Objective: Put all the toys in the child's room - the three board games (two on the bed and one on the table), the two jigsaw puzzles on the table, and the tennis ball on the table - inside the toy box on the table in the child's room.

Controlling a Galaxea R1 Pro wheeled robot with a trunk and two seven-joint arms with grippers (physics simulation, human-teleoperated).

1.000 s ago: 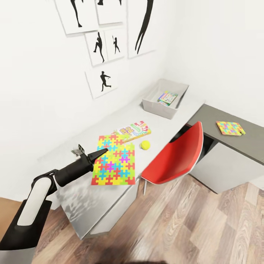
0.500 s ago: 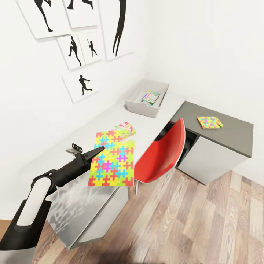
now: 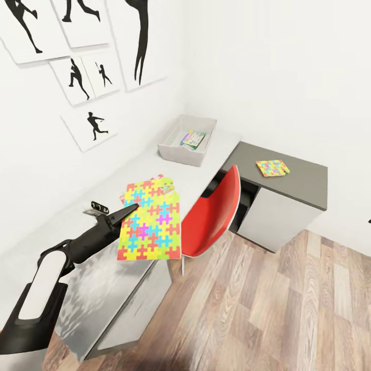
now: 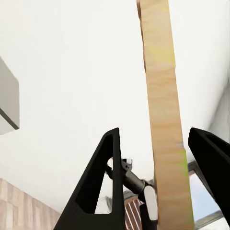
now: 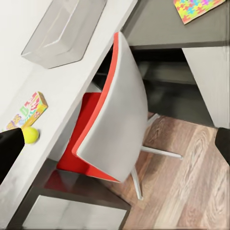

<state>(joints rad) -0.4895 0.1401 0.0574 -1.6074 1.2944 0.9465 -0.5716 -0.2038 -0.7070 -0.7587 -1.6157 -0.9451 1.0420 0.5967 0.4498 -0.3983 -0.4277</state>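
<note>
The large jigsaw puzzle (image 3: 149, 226) hangs clamped in the left gripper (image 3: 123, 212), covering most of the board game (image 3: 164, 181) near the red chair (image 3: 214, 214). Beyond the chair sits the toy box (image 3: 175, 149). The right gripper's fingertips (image 5: 9, 148) are cut off, spread wide apart.

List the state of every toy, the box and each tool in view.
Large jigsaw puzzle: held up off the table by left tool.
Small jigsaw puzzle: flat on the dark desk.
Tennis ball: on the table.
Board game: flat beside the ball.
Toy box: holds two games.
Right tool: open.
</note>
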